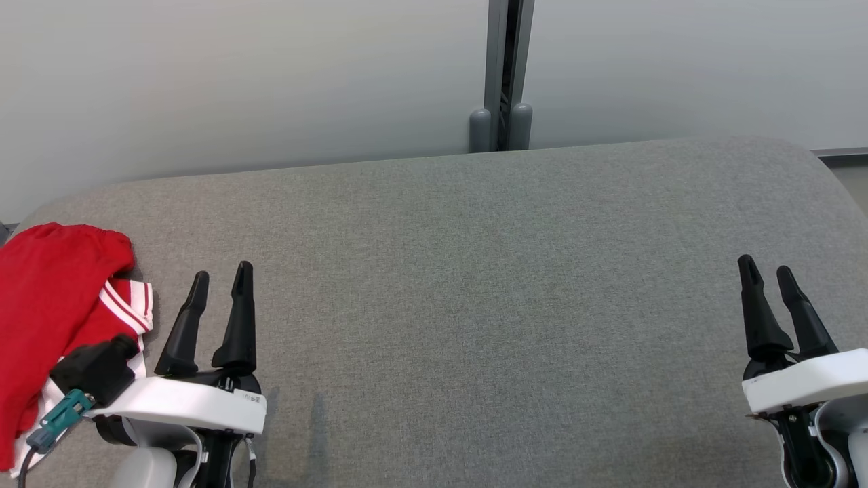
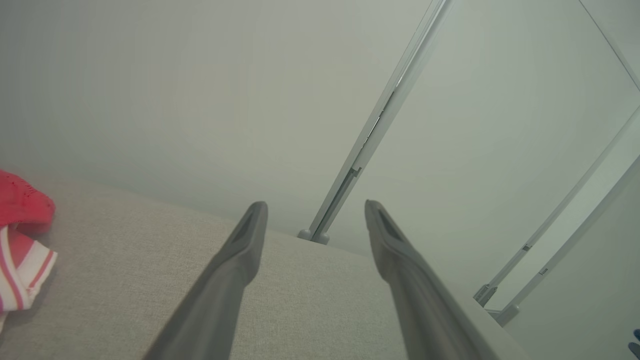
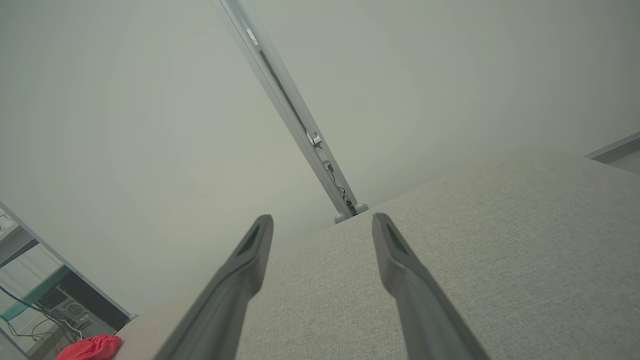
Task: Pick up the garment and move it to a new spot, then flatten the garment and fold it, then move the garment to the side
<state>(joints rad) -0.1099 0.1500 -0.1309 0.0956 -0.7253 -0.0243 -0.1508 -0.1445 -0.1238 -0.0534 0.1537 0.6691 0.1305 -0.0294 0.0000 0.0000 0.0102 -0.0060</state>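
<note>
A red garment (image 1: 51,305) with white striped trim lies bunched at the far left edge of the grey padded table (image 1: 475,285). It also appears as red cloth (image 2: 20,235) at the left of the left wrist view, and as a small red heap (image 3: 90,347) low in the right wrist view. My left gripper (image 1: 222,279) stands open just right of the garment, apart from it, with nothing between its fingers. My right gripper (image 1: 766,270) is open near the table's right side, far from the garment. In their own views the left gripper (image 2: 315,206) and right gripper (image 3: 324,220) hold nothing.
A pale wall with a grey vertical post (image 1: 505,74) runs behind the table's far edge. The table's corners are rounded at far left and far right. A desk with cables (image 3: 45,305) shows at the lower left of the right wrist view.
</note>
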